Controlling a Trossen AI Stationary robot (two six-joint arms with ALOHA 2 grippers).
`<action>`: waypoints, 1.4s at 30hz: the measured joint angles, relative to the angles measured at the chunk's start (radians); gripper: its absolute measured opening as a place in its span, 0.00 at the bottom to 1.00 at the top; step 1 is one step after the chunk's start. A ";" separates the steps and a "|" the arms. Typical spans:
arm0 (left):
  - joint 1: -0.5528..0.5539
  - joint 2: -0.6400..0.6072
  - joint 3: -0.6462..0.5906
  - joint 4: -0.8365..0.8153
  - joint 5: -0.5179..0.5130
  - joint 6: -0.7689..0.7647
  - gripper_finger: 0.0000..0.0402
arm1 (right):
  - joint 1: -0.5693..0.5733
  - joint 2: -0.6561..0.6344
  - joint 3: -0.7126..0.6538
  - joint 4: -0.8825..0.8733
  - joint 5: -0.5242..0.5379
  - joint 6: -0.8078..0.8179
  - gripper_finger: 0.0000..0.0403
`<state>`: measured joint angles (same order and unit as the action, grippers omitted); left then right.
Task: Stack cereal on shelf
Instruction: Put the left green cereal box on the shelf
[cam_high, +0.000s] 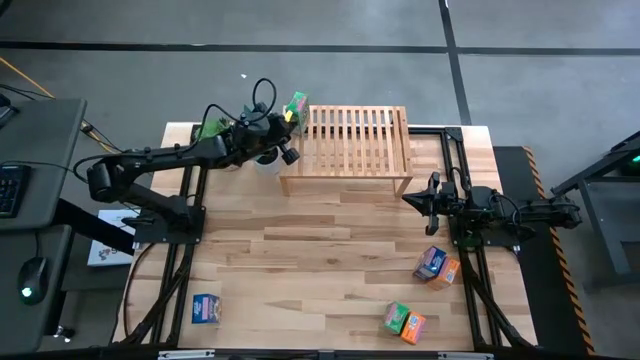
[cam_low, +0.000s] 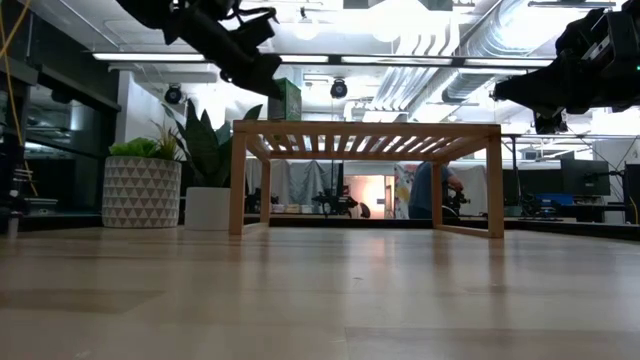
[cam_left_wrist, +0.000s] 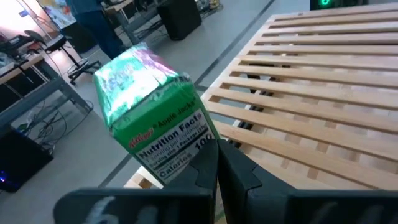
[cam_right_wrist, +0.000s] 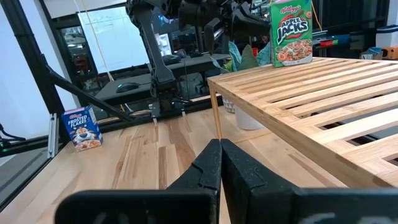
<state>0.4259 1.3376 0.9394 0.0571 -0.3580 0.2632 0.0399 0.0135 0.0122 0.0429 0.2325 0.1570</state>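
Green cardboard marks the one box (cam_high: 297, 106) already on the shelf (cam_high: 345, 140): it stands upright at the shelf's far left corner, seen in the right wrist view (cam_right_wrist: 291, 32) with its front panel facing that camera. The left claw (cam_high: 288, 131) hovers just beside this box, above the shelf's left edge; its fingers (cam_left_wrist: 233, 171) are pressed together with nothing between them, and in the left wrist view the box (cam_left_wrist: 155, 124) stands free just beyond their tips.

The right claw (cam_high: 414, 200) hangs off the shelf's front right corner, above the wooden surface (cam_high: 320, 260), also pinched shut and empty; its fingers (cam_right_wrist: 231, 163) meet in a thin seam.

Five more boxes lie on the surface. A blue box (cam_high: 206, 309) sits alone near the front left, also visible in the right wrist view (cam_right_wrist: 81, 127). Near the right arm's base, a second blue box (cam_high: 430, 263) touches an orange box (cam_high: 447, 272). Farther forward, a second green box (cam_high: 396, 318) touches another orange box (cam_high: 413, 325).

Beside the shelf's left end stand potted plants: one in a patterned pot (cam_low: 141, 190) and one in a plain white pot (cam_low: 208, 207).
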 joint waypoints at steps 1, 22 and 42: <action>0.000 0.000 0.000 0.005 0.000 0.000 0.00 | 0.000 0.000 0.000 0.000 0.000 0.000 0.00; 0.000 0.077 -0.001 0.079 0.016 -0.009 0.00 | 0.000 0.000 0.000 0.000 0.000 0.000 0.00; -0.016 0.060 -0.001 0.089 0.012 0.004 0.00 | 0.000 0.000 0.000 0.000 0.000 0.000 0.00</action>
<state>0.4101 1.3980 0.9386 0.1460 -0.3463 0.2675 0.0402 0.0136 0.0124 0.0426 0.2325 0.1570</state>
